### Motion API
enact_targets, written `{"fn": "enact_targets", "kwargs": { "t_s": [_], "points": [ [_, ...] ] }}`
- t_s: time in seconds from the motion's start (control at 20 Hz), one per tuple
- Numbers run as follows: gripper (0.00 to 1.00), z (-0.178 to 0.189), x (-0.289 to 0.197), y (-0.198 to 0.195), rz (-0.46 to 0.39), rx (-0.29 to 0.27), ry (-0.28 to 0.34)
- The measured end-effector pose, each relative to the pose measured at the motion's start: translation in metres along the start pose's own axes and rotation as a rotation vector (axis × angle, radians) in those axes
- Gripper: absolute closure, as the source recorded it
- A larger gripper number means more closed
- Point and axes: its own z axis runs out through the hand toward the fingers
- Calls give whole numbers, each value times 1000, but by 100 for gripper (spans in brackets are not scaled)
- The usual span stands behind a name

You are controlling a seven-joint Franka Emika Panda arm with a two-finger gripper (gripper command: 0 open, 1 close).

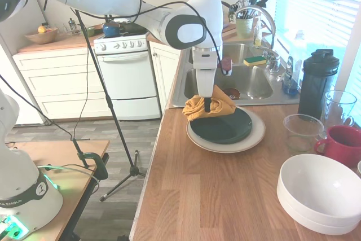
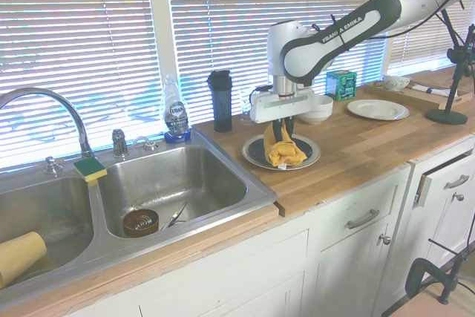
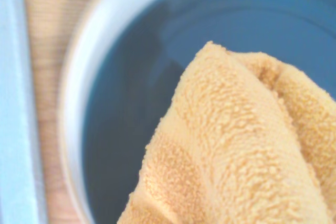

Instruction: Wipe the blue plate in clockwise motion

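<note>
End effector (image 1: 210, 104) points straight down over the blue plate (image 1: 225, 127), fingers clamped on a bunched yellow cloth (image 1: 206, 107). Cloth hangs from the fingers and rests on the plate's sink-side portion, spilling slightly past its rim there.

Blue plate sits stacked on a larger cream plate (image 1: 248, 141), whose rim shows all round it. Both on the wooden counter (image 1: 208, 196), just beside the steel sink (image 1: 248, 83) and near the counter's front edge.

Second exterior view: same cloth (image 2: 282, 150) draped on the blue plate (image 2: 260, 154), dark fingers closed on its top fold.

Wrist view: terry cloth (image 3: 236, 150) fills the near part of the frame, dark glossy plate surface (image 3: 136, 103) beside it, pale rim of the cream plate (image 3: 79, 77) outside that, wood beyond.

Elsewhere on the counter, toward the window edge: big white bowl (image 1: 321, 193), red mug (image 1: 343, 144), clear cup (image 1: 302, 131), dark shaker bottle (image 1: 317, 83). Well apart from the plates.
</note>
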Motion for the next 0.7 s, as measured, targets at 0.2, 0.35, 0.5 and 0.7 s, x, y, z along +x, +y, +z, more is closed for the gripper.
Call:
{"fn": "enact_targets", "kwargs": {
  "t_s": [0.2,0.35,0.5,0.7],
  "points": [
    [100,1,3,-20,6,9,9],
    [100,0,12,-37,24,18,12],
    [100,-1,28,-50,51,24,18],
    [100,5,59,-58,96,19,32]
  ]
}}
